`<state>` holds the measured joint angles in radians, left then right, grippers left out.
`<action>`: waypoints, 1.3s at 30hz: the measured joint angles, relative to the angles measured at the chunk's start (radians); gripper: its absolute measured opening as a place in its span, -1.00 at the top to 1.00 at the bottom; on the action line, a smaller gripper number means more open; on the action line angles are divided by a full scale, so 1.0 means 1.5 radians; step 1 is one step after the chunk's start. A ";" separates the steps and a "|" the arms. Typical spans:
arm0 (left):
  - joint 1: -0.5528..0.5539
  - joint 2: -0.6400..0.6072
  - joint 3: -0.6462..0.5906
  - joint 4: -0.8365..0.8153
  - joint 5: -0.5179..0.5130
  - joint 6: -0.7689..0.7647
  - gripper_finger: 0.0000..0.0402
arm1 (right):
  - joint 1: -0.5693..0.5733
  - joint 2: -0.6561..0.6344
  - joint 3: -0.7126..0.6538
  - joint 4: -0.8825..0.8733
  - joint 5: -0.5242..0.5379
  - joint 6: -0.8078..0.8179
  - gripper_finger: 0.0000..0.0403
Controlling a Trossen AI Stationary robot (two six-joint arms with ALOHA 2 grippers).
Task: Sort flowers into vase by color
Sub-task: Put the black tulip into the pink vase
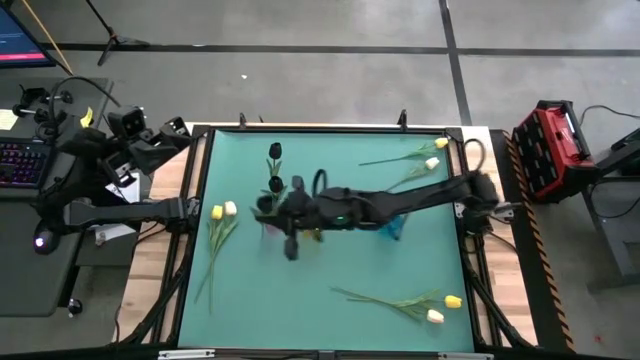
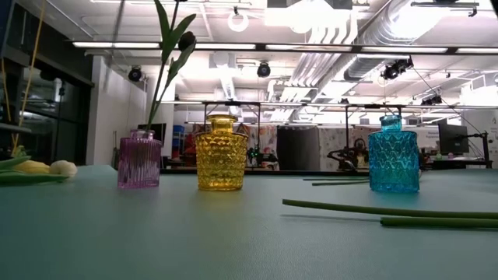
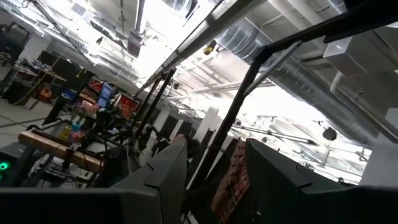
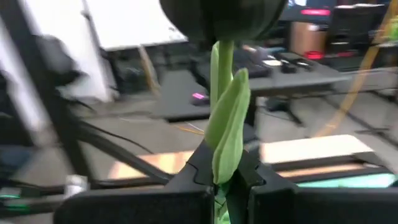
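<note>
**Black tulip held upright in the right gripper over the vases**

Black tulip point(image 4: 219, 17) stands between the right gripper's point(image 4: 222, 180) fingers, clamped on its green stem, bud at the top. From above that gripper sits mid-table by the purple vase point(image 2: 139, 160), which holds 2 leafy stems. The yellow vase point(image 2: 221, 153) and blue vase point(image 2: 393, 155) show nothing inside. The arm partly hides the vases from above. Loose tulips lie around: 2 point(image 1: 223, 210) at the left, 2 point(image 1: 436, 152) far right, 2 point(image 1: 444, 308) near right. The left gripper point(image 3: 214, 171) waits off-table, fingers apart, empty.
</note>
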<state>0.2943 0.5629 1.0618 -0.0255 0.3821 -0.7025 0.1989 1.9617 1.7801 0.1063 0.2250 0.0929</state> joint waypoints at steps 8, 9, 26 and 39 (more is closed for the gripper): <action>0.000 -0.001 0.000 0.000 -0.001 0.000 0.25 | -0.015 0.083 0.099 -0.081 0.107 -0.056 1.00; 0.000 -0.001 0.000 0.000 -0.001 0.000 0.25 | -0.015 0.085 0.100 -0.084 0.124 -0.068 1.00; 0.000 -0.001 0.000 0.000 -0.002 0.000 0.25 | -0.032 0.085 0.103 -0.107 0.160 -0.049 1.00; 0.000 -0.001 0.000 0.000 -0.002 -0.001 0.25 | -0.031 0.084 0.104 -0.088 0.159 -0.050 1.00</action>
<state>0.2939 0.5610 1.0618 -0.0250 0.3794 -0.7034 0.1528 2.0872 1.9357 -0.0263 0.4639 0.0185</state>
